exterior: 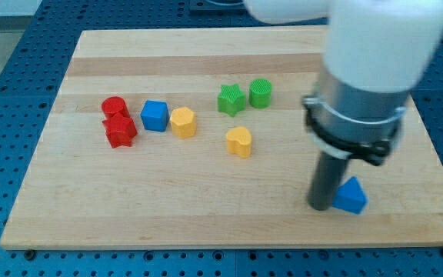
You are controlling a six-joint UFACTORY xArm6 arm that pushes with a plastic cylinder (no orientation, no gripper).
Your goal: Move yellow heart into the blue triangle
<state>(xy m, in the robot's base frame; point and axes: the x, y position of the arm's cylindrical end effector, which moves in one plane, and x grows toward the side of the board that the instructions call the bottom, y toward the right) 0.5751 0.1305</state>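
Note:
The yellow heart (239, 141) lies near the middle of the wooden board (206, 208). The blue triangle (352, 196) lies at the view's lower right. My tip (321, 206) rests on the board right against the triangle's left side, well to the right of and below the heart. The rod and the arm's grey and white body rise above it at the view's upper right.
A red cylinder (114, 106) and a red star (120, 131) sit at the left, with a blue cube (154, 115) and a yellow hexagon (182, 121) beside them. A green star (231, 99) and a green cylinder (260, 93) sit above the heart.

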